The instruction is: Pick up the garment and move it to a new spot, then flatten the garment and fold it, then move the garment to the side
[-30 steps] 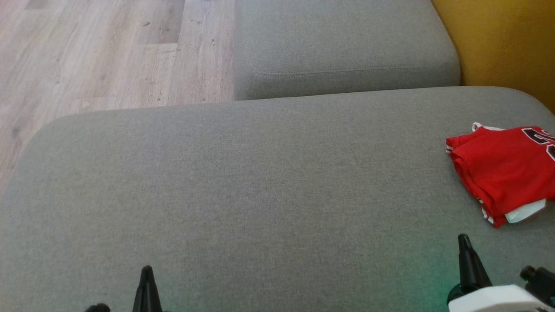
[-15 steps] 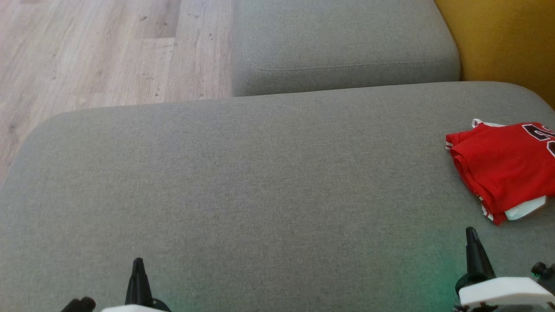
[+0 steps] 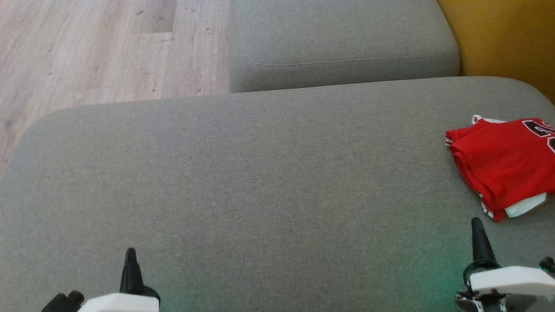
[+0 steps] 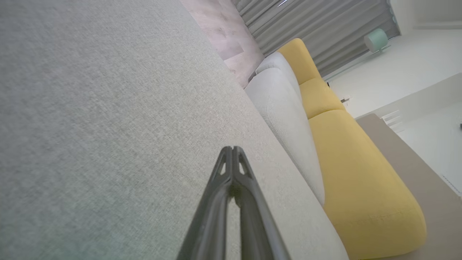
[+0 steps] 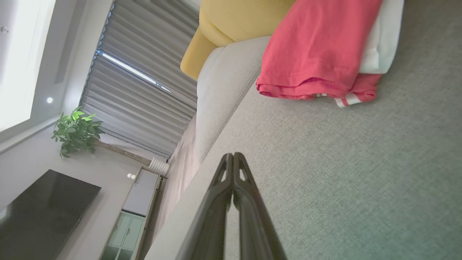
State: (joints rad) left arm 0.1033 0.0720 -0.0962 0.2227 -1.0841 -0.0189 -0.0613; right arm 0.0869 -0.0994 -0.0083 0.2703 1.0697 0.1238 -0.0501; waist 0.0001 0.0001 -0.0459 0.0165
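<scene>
So the red garment [image 3: 503, 164] is sitting on the big grey cushion [image 3: 260, 173], way over at the cushion's right end. It's bundled up in a compact fold with layered edges. There are dark numerals on top and striped trim along one edge, and a white bit pokes out at the corner closest to the robot.

The left end effector [image 3: 130, 253] hangs over the cushion's near edge, toward its left side, well apart from the garment. Its fingers are clenched tight together with nothing between them, which is really clear in the left wrist view [image 4: 232, 148].

The right end effector [image 3: 476, 223] is over the cushion's near edge too, at the right end. It's near the garment's white corner but not touching it. It's also pinched fully closed on nothing [image 5: 232, 154], and the garment [image 5: 317, 47] lies just ahead of its tips.

Past the cushion's far edge there's a smaller grey cushion [image 3: 342, 39]. A yellow cushion [image 3: 503, 39] is off the far right corner and wood floor [image 3: 86, 52] is off the far left.
</scene>
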